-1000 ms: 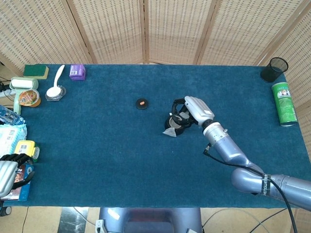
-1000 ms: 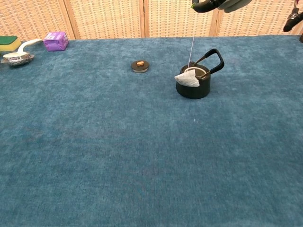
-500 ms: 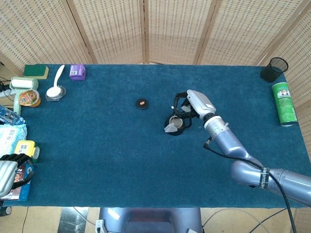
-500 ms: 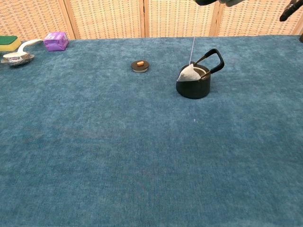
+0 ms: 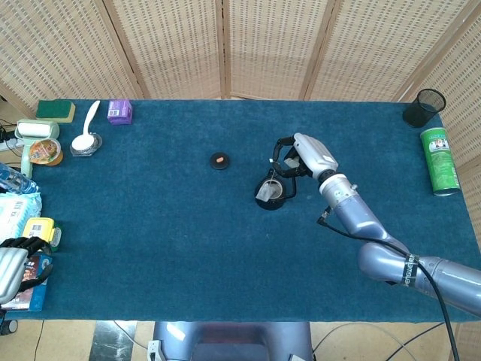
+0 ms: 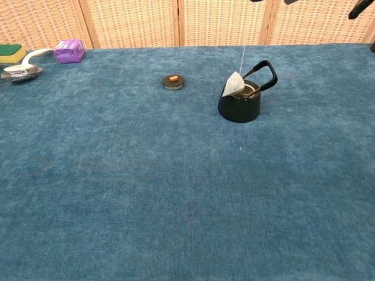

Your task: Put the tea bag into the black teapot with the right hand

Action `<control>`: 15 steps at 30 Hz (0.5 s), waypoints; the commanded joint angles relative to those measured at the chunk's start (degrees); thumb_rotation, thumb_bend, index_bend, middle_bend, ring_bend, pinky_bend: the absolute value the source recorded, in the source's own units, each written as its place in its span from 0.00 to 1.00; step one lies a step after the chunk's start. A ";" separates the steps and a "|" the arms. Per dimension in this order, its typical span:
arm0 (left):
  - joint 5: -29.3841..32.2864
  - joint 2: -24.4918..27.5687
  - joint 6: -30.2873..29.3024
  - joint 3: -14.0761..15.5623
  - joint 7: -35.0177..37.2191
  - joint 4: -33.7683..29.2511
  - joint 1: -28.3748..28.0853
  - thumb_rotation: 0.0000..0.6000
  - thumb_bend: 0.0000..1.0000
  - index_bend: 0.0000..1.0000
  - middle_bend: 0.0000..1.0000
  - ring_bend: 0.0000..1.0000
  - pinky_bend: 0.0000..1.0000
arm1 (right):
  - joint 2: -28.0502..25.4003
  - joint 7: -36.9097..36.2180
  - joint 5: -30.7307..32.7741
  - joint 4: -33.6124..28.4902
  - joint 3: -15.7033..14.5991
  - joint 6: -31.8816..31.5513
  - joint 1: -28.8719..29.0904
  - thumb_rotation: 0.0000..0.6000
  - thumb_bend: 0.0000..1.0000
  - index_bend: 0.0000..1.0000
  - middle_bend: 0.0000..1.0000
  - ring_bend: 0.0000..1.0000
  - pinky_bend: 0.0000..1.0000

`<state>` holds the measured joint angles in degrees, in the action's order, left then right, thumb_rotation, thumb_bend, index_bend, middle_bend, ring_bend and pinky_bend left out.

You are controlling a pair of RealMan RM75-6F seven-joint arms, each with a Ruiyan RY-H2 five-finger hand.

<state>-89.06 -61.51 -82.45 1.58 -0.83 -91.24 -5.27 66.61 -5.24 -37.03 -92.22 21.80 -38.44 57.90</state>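
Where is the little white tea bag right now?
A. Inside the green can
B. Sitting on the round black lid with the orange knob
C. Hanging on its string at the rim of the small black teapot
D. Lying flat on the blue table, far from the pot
C: the white tea bag hangs from its thin string against the rim of the black teapot, not yet down inside, with the right hand above it.
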 commanded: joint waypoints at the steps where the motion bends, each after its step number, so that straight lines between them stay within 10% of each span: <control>1: 0.07 -0.07 0.10 -0.07 -0.01 0.03 -0.08 1.00 0.33 0.48 0.45 0.38 0.35 | 0.11 -0.03 0.10 0.54 -0.17 0.18 0.14 1.00 0.49 0.63 1.00 1.00 1.00; 15: 0.27 -0.35 0.72 -0.01 -0.13 0.29 -0.30 1.00 0.33 0.48 0.45 0.38 0.35 | 1.87 -0.58 -0.85 2.09 -1.91 1.15 -0.23 1.00 0.49 0.64 1.00 1.00 1.00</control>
<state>-88.78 -61.86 -81.73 1.57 -0.97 -90.95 -5.57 68.38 -5.73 -37.63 -89.89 20.00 -37.21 57.83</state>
